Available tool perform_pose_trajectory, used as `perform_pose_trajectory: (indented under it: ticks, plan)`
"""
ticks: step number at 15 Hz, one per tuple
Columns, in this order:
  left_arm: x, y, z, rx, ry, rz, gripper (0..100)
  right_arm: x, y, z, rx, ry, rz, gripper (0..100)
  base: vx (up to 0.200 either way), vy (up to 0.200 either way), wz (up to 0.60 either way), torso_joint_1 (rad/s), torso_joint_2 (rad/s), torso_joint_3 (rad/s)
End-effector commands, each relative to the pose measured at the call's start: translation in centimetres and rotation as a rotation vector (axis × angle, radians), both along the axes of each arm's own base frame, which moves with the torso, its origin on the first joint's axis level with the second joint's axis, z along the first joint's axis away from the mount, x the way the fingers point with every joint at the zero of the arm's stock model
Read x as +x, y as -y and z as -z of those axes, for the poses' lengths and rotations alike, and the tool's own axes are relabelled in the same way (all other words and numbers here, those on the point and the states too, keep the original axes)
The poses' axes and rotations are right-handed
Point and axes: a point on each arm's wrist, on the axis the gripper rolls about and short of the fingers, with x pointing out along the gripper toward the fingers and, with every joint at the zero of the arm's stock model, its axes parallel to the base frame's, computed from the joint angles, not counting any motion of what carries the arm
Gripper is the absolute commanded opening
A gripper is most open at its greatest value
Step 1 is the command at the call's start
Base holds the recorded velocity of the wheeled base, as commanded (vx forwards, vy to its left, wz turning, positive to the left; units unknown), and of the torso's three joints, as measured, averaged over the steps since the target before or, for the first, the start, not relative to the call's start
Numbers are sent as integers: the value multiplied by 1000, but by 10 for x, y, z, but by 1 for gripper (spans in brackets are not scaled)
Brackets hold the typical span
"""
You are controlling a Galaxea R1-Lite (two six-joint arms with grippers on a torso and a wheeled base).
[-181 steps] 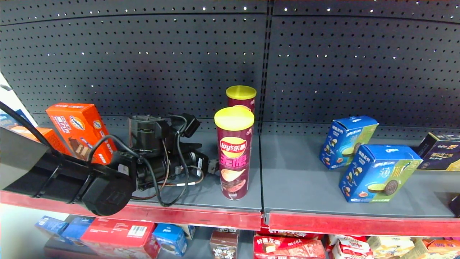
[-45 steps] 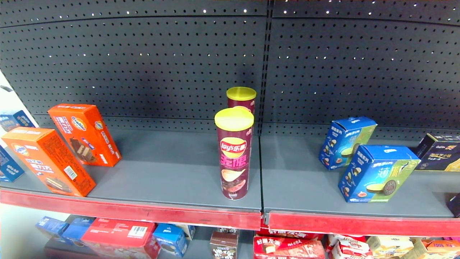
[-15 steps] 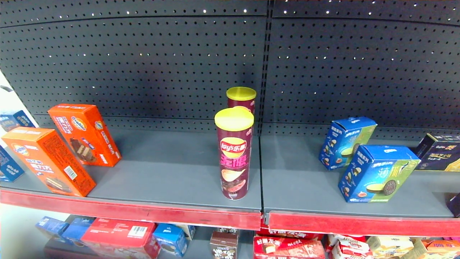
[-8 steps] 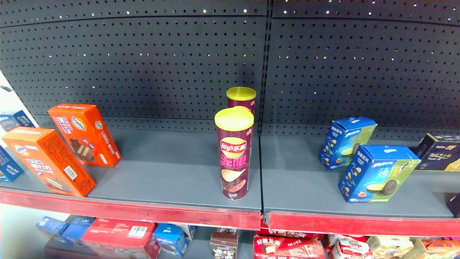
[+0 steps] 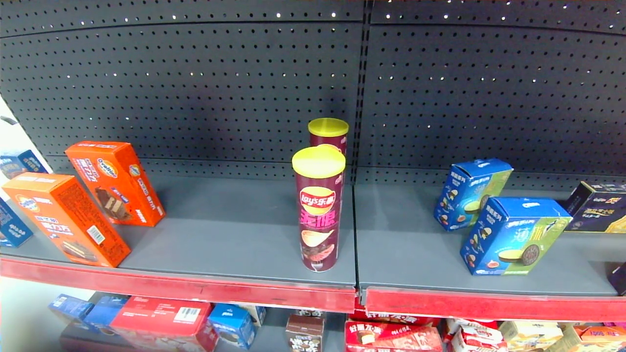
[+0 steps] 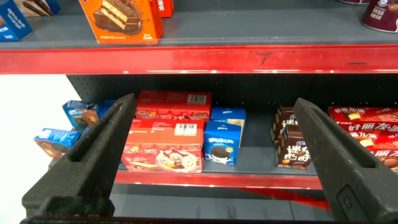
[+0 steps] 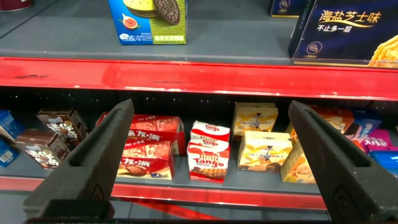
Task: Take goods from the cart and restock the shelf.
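The grey shelf (image 5: 220, 234) carries two orange boxes (image 5: 115, 183) on its left part, two maroon chips cans (image 5: 318, 210) with yellow lids one behind the other in the middle, and two blue-and-green cookie boxes (image 5: 513, 234) on the right. My left gripper (image 6: 214, 106) is open with nothing between its fingers, in front of the lower shelf, below an orange box (image 6: 121, 18). My right gripper (image 7: 211, 106) is open too and holds nothing, below the front cookie box (image 7: 147, 18).
A dark box (image 5: 599, 205) stands at the shelf's far right. The red shelf edge (image 5: 195, 288) runs along the front. On the lower shelf stand red boxes (image 6: 165, 140), blue boxes (image 6: 222, 137), brown boxes (image 6: 292, 140) and yellow boxes (image 7: 264, 146). Bare shelf lies between the orange boxes and the cans.
Twelve seconds ago my left arm lay across the shelf beside the front chips can; it has since drawn back out of the head view. Over the last three seconds nothing has moved.
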Motion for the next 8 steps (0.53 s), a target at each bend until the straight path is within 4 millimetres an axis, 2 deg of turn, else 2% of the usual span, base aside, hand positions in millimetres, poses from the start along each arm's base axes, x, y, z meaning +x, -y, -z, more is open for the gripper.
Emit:
perform_pose_trajectory:
  ticks: [1, 8]
  plan:
    - [0, 0, 0, 0, -1, -2, 100, 0, 0, 0, 0, 0, 0, 100, 0, 0, 0, 0, 0, 0]
    - [0, 0, 0, 0, -1, -2, 100, 0, 0, 0, 0, -1, 0, 100, 0, 0, 0, 0, 0, 0]
